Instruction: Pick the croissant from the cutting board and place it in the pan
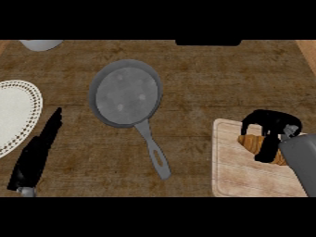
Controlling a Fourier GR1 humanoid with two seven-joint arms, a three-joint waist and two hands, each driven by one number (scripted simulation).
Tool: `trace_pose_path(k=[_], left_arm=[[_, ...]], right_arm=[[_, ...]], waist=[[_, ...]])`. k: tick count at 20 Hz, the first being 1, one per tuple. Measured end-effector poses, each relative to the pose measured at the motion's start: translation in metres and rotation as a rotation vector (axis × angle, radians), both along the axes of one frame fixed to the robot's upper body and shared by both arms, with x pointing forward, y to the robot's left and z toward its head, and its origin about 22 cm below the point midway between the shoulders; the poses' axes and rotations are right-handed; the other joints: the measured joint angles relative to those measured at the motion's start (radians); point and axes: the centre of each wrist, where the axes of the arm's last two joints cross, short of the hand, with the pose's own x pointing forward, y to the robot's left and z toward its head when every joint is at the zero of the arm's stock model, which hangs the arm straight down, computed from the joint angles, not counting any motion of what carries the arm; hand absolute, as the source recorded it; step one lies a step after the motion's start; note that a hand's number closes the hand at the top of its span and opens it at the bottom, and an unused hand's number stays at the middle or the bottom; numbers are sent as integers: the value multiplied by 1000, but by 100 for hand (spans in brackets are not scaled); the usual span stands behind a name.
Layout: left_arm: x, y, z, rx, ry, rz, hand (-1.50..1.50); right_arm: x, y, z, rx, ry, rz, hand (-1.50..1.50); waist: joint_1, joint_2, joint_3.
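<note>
— Where, exactly, is the croissant [255, 141]?

— On the board [237, 178] at the counter's right, under the right hand [273, 124], whose fingers curl down around it, thumb along its near side.

— And the pan [125, 93]?

— Well apart, left of the board at mid-counter, nothing in it, handle angled toward the near edge.

— The left hand [35, 155]?

— Fingers straight, holding nothing, beside a white plate [6, 118] at the left edge. A pale bowl [41, 44] sits at the far edge.

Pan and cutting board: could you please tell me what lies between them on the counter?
Nothing stands between the pan and the cutting board; the head view shows only bare counter there, with the pan's handle slanting down beside that stretch.
</note>
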Motion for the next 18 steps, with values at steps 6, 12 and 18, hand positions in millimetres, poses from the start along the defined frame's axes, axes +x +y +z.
trace_pose_path(k=[6, 12, 18], left_arm=[[2, -5, 5, -9, 0, -6, 0], [11, -18, 6, -11, -19, -55, 0], [14, -17, 9, -6, -23, -64, 0]], right_arm=[[14, 8, -1, 33, -22, 25, 150], [60, 29, 36, 11, -204, 143, 150], [83, 32, 66, 51, -533, 186, 150]], waist=[[10, 6, 3], [61, 27, 9], [66, 30, 10]])
